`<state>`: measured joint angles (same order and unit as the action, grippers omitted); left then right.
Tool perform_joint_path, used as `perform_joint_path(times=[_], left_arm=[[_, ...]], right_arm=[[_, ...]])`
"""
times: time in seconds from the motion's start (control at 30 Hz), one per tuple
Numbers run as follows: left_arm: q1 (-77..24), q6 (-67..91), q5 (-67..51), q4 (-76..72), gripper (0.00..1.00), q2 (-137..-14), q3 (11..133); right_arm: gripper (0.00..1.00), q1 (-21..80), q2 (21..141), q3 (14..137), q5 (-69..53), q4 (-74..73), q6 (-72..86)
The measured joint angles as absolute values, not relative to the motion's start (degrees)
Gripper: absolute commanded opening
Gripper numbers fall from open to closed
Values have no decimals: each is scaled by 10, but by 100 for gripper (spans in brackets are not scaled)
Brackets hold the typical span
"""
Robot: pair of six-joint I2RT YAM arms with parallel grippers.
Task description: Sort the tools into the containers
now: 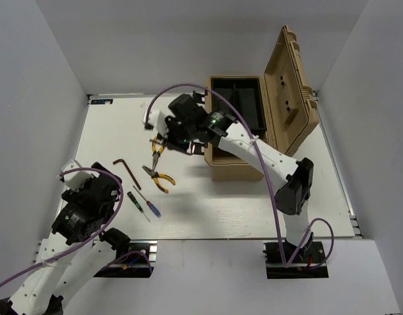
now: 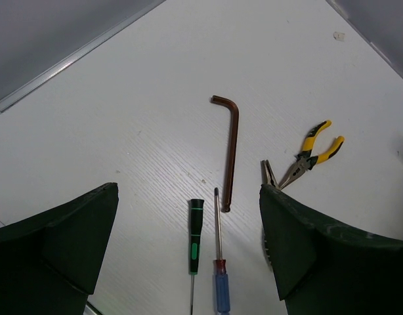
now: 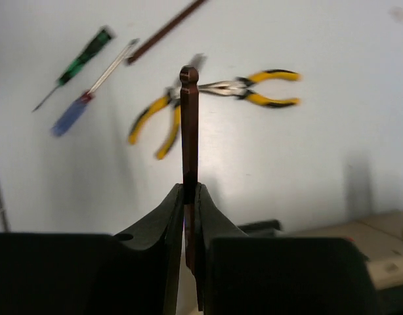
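Observation:
My right gripper (image 3: 190, 190) is shut on a dark brown hex key (image 3: 189, 118) that sticks straight out from the fingertips, held above the table left of the toolbox (image 1: 163, 141). Below it lie two yellow-handled pliers (image 3: 155, 125) (image 3: 264, 88), also seen from above (image 1: 159, 178) (image 1: 157, 149). A second L-shaped hex key (image 2: 231, 154) (image 1: 127, 170) lies on the table. Beside it lie a green-handled screwdriver (image 2: 196, 236) and a blue-and-red-handled one (image 2: 220, 279). My left gripper (image 2: 188, 262) is open and empty, hovering just short of the screwdrivers.
An open tan toolbox (image 1: 244, 167) stands at the back right with its lid (image 1: 290, 85) raised and a black tray (image 1: 237, 98) inside. The white table (image 1: 214, 210) is walled at the back and sides.

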<state>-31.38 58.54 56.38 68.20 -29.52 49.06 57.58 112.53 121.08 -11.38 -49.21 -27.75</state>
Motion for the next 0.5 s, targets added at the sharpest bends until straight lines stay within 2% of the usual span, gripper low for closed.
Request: perform_joint_path(times=[0.13, 0.5], left_arm=[[-313, 575, 562, 656, 98, -321, 485], [-313, 529, 479, 558, 99, -557, 496]], right_arm=[[0, 521, 1124, 1223, -47, -435, -239], [0, 340, 1124, 1220, 73, -325, -96]])
